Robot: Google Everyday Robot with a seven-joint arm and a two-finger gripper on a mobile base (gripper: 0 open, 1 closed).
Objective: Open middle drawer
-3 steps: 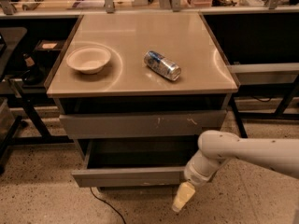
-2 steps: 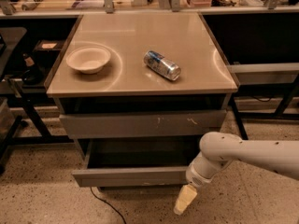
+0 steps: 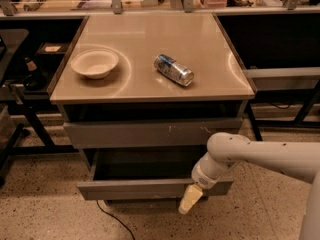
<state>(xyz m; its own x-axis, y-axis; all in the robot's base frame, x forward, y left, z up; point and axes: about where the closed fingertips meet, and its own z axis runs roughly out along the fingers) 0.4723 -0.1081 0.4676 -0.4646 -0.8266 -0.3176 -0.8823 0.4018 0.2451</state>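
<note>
Hand: low, at the right end of the middle drawer, in front of that drawer's front panel. We see it as one cream-coloured tip that slants down and to the left and passes below the panel's lower edge. The hand is fully open and has hold of nothing; we cannot tell whether it touches the panel. The white arm enters from the right edge, runs leftward to a rounded joint and bends down to the hand.

Middle drawer: it stands pulled out from the cabinet, toward the camera. Its front is plain grey with no handle. Behind the front we see a shallow, dark box interior, nearly as wide as the cabinet. Just above it sits the scratched drawer front, grey with small white marks right of its centre, and it is less far out than the middle drawer. Above that we note a dark gap under the top.

On the tan surface we record two things, well apart. A pale bowl stands upright near the left edge. A can lies on its side right of centre, set at a diagonal.

On the speckled floor, a dark cable runs out from under the cabinet, below the left part of the drawer.
</note>
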